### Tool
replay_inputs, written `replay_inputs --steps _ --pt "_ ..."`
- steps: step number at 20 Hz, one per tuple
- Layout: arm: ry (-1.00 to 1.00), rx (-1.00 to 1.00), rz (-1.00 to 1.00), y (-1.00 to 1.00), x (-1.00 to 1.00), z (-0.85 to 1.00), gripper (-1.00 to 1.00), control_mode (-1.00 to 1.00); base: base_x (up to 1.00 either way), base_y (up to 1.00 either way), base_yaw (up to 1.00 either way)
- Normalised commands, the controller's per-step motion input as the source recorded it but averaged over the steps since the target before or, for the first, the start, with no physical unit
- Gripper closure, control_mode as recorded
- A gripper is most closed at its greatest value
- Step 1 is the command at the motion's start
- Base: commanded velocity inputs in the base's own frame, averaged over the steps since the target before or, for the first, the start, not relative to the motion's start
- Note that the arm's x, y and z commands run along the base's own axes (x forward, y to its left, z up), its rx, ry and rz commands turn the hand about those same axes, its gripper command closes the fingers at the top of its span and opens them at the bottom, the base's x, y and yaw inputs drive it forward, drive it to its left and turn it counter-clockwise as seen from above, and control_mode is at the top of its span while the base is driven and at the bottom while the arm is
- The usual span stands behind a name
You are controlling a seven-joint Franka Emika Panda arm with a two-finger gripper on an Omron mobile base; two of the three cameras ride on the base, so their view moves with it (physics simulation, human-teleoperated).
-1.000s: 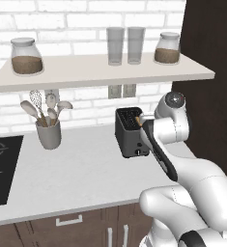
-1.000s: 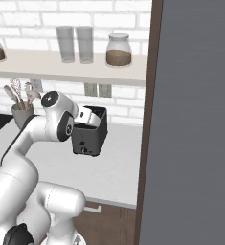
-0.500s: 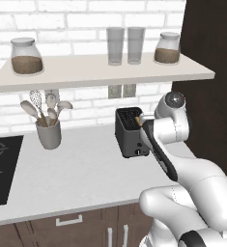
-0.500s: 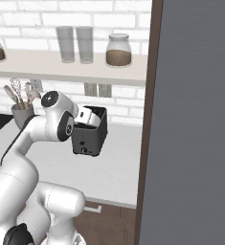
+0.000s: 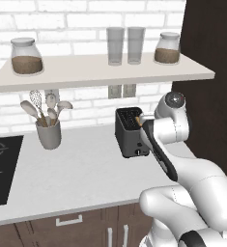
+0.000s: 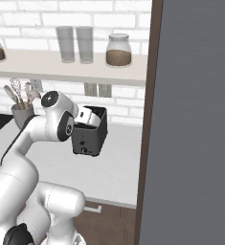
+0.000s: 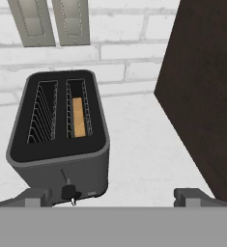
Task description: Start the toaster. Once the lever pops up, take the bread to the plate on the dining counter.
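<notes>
Nothing has moved since the earlier frames: left base view has the toaster [image 5: 131,131] on the white table [image 5: 81,173] below the shelf [image 5: 100,72], right base view likewise, and hand view shows the end effector [image 7: 114,197] spread wide just above it, bread [image 7: 78,116] sunk in the right slot

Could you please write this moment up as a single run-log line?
phase: wait for lever to pop up | gripper: open, empty, above toaster front | bread: sunk in one slot, other slot empty | lever: pressed down
</notes>
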Motion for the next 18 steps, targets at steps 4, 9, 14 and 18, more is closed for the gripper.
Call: replay_inputs --steps 4,9,14,18 --pt "0.0 0.0 0.0 0.0 0.0 0.0 -1.0 -1.0 0.0 0.0 0.0" --pt "0.0 0.0 0.0 0.0 0.0 0.0 -1.0 -1.0 0.0 0.0 0.0" --pt "0.0 0.0 0.0 0.0 0.0 0.0 -1.0 -1.0 0.0 0.0 0.0" --pt "0.0 0.0 0.0 0.0 0.0 0.0 -1.0 -1.0 0.0 0.0 0.0"
